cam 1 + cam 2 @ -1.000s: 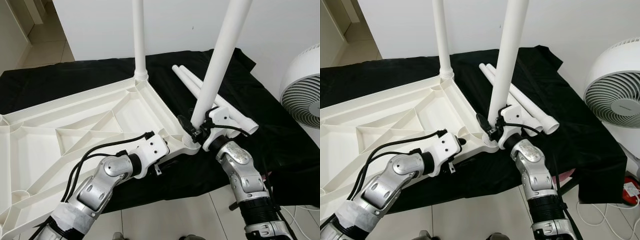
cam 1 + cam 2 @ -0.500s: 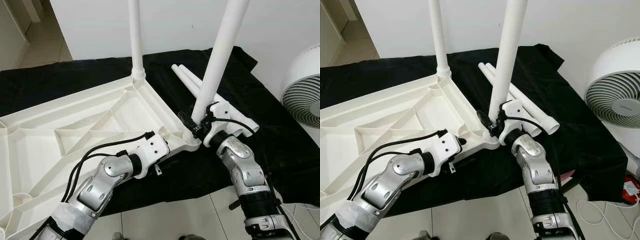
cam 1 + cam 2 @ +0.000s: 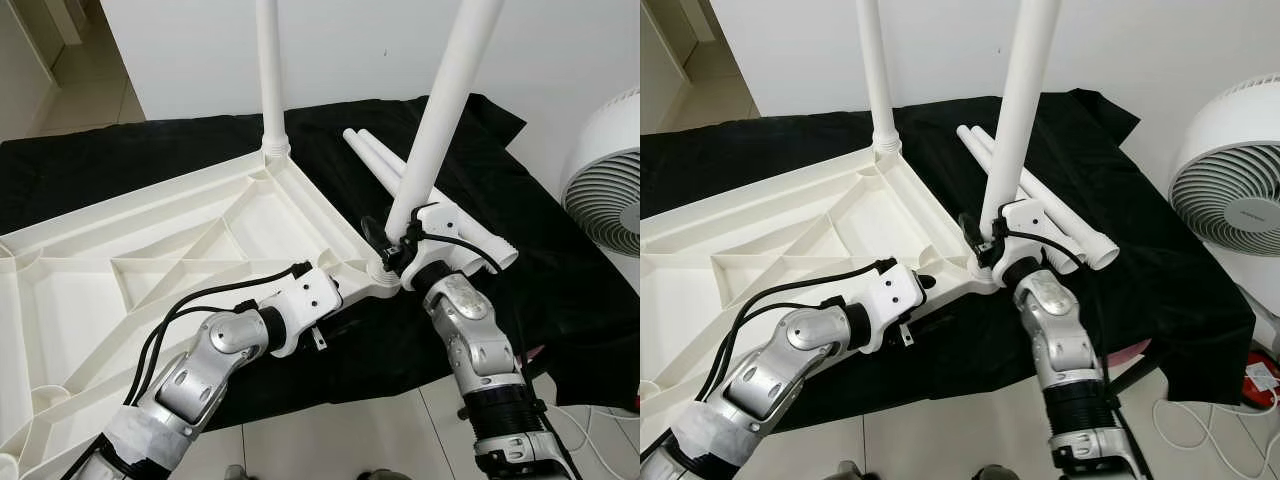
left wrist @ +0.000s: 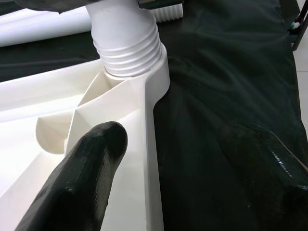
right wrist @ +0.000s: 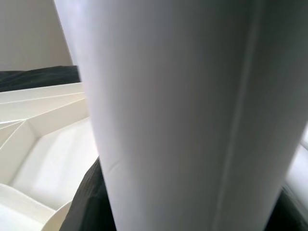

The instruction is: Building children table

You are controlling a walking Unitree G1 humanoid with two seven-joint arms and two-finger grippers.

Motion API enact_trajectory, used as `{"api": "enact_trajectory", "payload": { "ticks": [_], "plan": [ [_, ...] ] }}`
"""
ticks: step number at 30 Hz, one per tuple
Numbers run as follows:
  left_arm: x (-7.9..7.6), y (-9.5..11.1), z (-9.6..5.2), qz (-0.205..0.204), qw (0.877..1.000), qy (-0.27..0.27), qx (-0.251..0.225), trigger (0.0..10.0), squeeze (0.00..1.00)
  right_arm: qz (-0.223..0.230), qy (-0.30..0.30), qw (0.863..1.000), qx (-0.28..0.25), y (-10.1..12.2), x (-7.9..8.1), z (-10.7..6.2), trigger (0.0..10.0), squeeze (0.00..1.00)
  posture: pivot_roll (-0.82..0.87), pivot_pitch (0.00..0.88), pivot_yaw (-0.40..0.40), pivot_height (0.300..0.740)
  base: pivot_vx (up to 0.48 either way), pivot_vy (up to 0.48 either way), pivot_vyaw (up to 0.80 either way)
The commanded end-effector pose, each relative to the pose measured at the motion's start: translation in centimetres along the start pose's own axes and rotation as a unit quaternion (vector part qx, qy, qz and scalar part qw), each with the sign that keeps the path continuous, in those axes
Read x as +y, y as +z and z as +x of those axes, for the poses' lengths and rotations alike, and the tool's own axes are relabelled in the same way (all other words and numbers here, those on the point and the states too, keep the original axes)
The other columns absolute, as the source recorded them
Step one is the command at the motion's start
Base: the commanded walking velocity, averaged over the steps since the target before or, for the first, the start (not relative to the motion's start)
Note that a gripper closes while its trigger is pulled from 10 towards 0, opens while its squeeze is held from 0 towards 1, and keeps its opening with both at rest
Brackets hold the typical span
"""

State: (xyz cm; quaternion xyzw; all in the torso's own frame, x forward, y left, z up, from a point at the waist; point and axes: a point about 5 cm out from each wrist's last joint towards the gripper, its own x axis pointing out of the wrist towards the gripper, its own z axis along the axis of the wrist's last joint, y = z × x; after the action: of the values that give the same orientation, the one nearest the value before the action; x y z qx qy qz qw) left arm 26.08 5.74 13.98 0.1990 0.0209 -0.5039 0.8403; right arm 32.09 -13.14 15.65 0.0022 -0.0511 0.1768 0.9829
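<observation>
The white tabletop (image 3: 150,260) is laid upside down on a black cloth (image 3: 560,270), ribs up. One leg (image 3: 268,70) is stood upright in the tabletop's far corner socket. A second leg (image 3: 440,120) is set in the near right corner socket (image 3: 383,283), leaning slightly, and is clasped just above the socket by the right gripper (image 3: 392,245), whose fingers are closed round it. The left gripper (image 4: 163,159) is held at the tabletop's edge beside that socket, fingers spread, one finger (image 4: 82,178) resting on the rim, the other over the cloth. Two spare legs (image 3: 400,180) lie on the cloth behind the socket. A fan (image 3: 605,185) is seen right of the cloth
</observation>
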Motion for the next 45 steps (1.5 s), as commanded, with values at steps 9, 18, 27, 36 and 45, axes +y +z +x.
{"api": "enact_trajectory", "payload": {
  "ticks": [9, 18, 27, 36, 45],
  "plan": [
    [-0.1, 0.0, 0.1, -0.001, 1.0, -0.006, 0.004, 10.0, 0.0, 0.055, -0.176, 0.979, 0.088, -3.8, 0.2, -0.2, 10.0, 0.0, -0.08, 0.085, 0.048, 0.74, 0.0, 0.0, 0.0],
    [0.0, 0.2, 0.3, -0.001, 1.0, -0.006, 0.0, 10.0, 0.0, 0.037, -0.284, 0.953, 0.098, -3.5, 0.2, 0.3, 10.0, 0.0, -0.08, 0.081, 0.043, 0.74, 0.0, 0.0, 0.0],
    [-0.1, 0.3, 0.4, -0.001, 1.0, -0.004, -0.004, 10.0, 0.0, 0.018, -0.371, 0.924, 0.087, -3.0, -0.5, -0.9, 10.0, 0.0, -0.08, 0.079, 0.036, 0.74, 0.0, 0.0, 0.0],
    [0.0, 0.4, 0.5, -0.001, 1.0, -0.005, -0.005, 10.0, 0.0, 0.008, -0.327, 0.942, 0.075, -3.1, 0.4, -1.1, 10.0, 0.0, -0.08, 0.079, 0.039, 0.74, 0.0, 0.0, 0.0],
    [-0.1, 0.5, 0.7, -0.001, 1.0, -0.007, -0.009, 10.0, 0.0, 0.007, -0.271, 0.962, 0.034, -2.4, 0.5, -0.9, 10.0, 1.0, -0.09, 0.078, 0.042, 0.74, 0.0, 0.0, 0.0]
  ]
}}
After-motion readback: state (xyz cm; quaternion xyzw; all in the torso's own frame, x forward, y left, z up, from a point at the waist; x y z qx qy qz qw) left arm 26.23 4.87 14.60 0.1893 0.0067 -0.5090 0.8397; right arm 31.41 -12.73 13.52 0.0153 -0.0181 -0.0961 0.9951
